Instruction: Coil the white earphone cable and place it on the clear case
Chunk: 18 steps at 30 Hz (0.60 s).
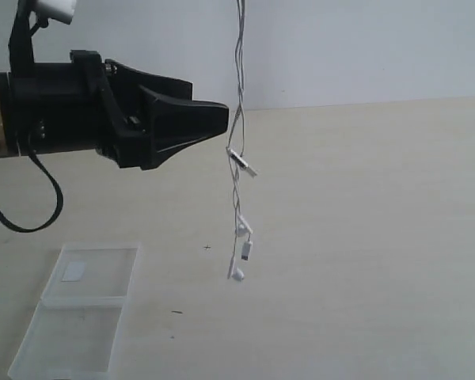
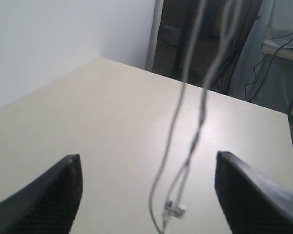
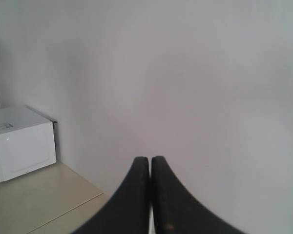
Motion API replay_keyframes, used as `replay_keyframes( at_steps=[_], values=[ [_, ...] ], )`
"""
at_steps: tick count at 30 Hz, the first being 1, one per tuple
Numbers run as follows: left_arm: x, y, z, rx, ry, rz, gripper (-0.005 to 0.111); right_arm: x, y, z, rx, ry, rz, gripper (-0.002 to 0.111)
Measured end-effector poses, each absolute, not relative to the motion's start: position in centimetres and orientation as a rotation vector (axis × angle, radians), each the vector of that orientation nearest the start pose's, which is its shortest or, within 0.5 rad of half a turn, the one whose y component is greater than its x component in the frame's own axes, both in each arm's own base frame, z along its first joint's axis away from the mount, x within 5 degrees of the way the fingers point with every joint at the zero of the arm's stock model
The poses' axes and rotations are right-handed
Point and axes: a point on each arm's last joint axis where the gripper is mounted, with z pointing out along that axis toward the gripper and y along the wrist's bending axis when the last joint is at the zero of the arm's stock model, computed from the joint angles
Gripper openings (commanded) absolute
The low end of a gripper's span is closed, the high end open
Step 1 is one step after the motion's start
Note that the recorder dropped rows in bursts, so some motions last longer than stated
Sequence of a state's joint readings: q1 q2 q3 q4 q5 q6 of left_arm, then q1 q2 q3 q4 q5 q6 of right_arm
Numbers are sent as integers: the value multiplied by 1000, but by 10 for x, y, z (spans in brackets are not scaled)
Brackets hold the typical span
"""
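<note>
Standing in the way of the white earphone cable [image 1: 237, 158]: only the left hand [image 1: 218, 119], black, level, tip just beside the strands and a little above the inline remote [image 1: 243, 162]. Spread wide in the left wrist view [image 2: 147, 156], with the cable [image 2: 176, 122] dangling ahead between the two fingers [image 2: 63, 190], untouched. Trailing under that arm, a loop of thick black cable [image 1: 32, 214].

Right hand [image 3: 150, 163] pressed together, pointed at a pale wall; cannot tell whether pinching anything. Beside it on a ledge, a white box [image 3: 22, 141] with a small label, too small to read.

Small white square label [image 1: 74, 271] on the clear case [image 1: 79, 317]: no legible writing.

Cable thin, white, twisted, hanging from above the exterior view's top edge down to two earbuds [image 1: 237, 275] and a plug [image 1: 246, 250] low over the counter [image 1: 364, 237]. Case lying open and flat, well apart to the left.
</note>
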<state>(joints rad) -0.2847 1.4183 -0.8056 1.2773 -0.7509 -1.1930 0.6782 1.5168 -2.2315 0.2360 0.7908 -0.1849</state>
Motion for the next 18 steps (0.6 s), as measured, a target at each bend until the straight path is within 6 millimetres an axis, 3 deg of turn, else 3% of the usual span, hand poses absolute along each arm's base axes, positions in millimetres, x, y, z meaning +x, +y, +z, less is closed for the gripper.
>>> replay_keyframes(
  at_steps=[6,18],
  values=[
    [274,-151,278,777,1686,-910,73,201,182,605,-666,1437,649,0],
    [266,-160,276,876,1654,-959,73,201,183,605,-665,1438,671,0]
  ],
)
